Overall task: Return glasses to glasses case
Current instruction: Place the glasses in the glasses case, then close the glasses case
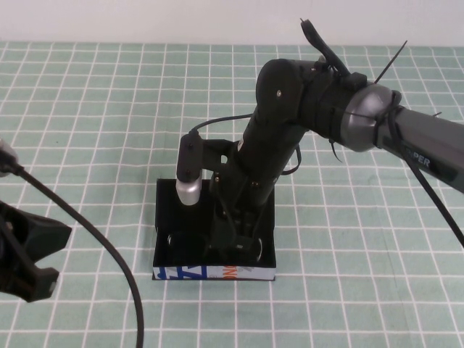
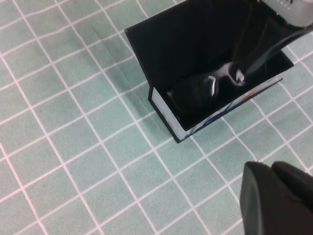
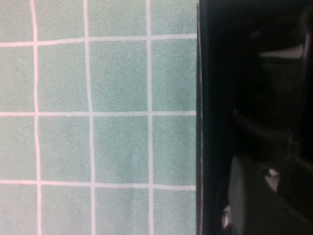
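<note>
One step seems in hand: placing. The right end effector (image 1: 235,243) reaches down into the open glasses case (image 1: 214,273) on the table (image 1: 87,130), where the glasses (image 2: 208,88) lie just beneath it; I cannot tell its grip. Next, probably release and lift straight up. The left end effector (image 1: 25,254) waits well apart, empty, though whether its grip is open or closed is unclear.

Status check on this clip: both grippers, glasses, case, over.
Right gripper down inside open black rectangular glasses case, fingers hidden. Black thick-framed glasses lying in case. Left gripper parked at table's left edge. Nothing blocking.
</note>
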You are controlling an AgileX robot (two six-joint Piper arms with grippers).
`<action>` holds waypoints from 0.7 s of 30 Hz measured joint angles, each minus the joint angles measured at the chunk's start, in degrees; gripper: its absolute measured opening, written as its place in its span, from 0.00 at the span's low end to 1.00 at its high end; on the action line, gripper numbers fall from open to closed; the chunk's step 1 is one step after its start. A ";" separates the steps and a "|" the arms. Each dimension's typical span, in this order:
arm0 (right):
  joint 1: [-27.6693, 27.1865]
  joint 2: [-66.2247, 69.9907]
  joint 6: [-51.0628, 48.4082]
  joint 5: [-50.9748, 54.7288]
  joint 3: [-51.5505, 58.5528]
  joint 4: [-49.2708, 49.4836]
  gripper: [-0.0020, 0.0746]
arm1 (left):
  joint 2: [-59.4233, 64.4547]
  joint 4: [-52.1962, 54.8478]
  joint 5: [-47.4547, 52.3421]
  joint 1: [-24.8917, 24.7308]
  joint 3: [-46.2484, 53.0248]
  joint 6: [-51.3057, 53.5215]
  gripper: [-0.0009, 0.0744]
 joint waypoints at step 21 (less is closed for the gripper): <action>-1.92 -0.11 16.98 0.24 -17.13 0.16 0.01 | 8.01 -13.13 -0.93 0.00 5.13 15.23 0.01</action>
